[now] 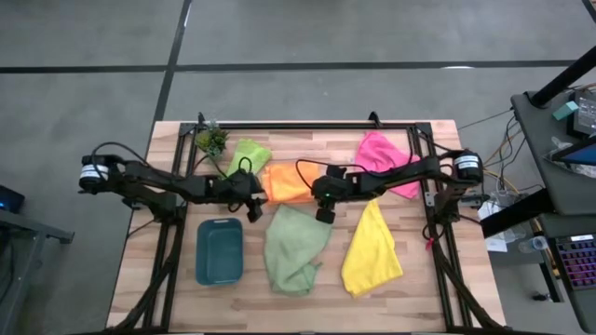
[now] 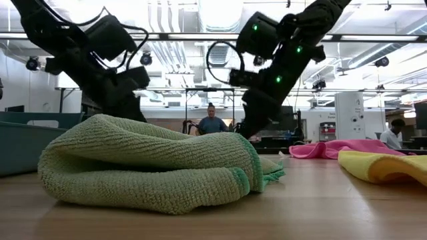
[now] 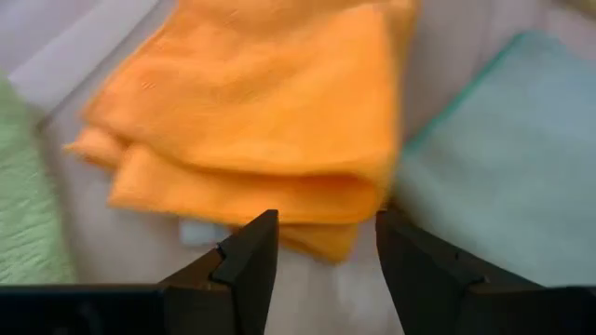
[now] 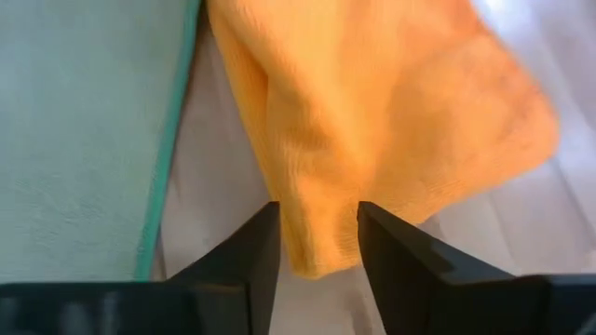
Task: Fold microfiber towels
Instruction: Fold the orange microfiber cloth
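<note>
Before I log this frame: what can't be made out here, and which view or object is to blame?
- Orange towel, high view: its edges lie under both arms, so its fold cannot be checked.
- Right gripper, right wrist view: orange cloth lies between the fingers; gripped or loose is unclear.
- Left gripper, left wrist view: open by the towel's edge; contact unclear.
- Low view: the sage green towel blocks the orange towel.

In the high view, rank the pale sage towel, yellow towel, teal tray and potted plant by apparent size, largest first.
1. Pale sage green towel and yellow towel: too alike in spread to separate.
2. Teal tray, somewhat smaller.
3. Potted plant, clearly smallest.
</note>
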`<state>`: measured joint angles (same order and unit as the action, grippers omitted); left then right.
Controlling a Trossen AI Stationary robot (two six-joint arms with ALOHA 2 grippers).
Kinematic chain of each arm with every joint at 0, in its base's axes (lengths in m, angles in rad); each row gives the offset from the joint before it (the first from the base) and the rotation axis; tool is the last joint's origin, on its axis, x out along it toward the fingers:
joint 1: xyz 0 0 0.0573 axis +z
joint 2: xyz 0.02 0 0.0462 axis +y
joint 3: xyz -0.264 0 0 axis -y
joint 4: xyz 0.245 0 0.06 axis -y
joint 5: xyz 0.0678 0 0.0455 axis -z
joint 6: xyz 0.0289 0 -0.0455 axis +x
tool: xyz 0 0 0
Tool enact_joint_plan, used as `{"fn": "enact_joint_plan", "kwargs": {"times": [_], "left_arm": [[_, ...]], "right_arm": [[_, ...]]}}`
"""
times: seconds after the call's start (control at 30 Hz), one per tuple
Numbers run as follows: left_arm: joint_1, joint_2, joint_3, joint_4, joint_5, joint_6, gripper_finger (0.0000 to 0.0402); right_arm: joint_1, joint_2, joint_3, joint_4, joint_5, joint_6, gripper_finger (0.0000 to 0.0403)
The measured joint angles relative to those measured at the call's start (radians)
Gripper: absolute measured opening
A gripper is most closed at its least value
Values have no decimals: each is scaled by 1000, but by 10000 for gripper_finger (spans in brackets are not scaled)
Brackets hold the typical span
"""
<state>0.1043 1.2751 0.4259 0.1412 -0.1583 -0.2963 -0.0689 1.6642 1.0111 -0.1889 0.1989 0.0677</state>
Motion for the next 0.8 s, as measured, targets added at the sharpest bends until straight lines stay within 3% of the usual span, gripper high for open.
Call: {"fn": "enact_joint_plan", "kwargs": {"times": [0.27,0.53,0.63,0.8], "left_arm": [[-1,22,1,55,30,-11,166],[-2,125,10,147,25,8,158],[-2,155,14,148,19,36,123],[-3,153,19,146,17,102,18]], "right_arm": [[-1,-105,0,-16,1,-21,137],[-1,-107,0,-13,3,-25,143],[-1,-91,-2,-15,3,-16,143],[-1,-79,-3,-14,3,-15,144]]}}
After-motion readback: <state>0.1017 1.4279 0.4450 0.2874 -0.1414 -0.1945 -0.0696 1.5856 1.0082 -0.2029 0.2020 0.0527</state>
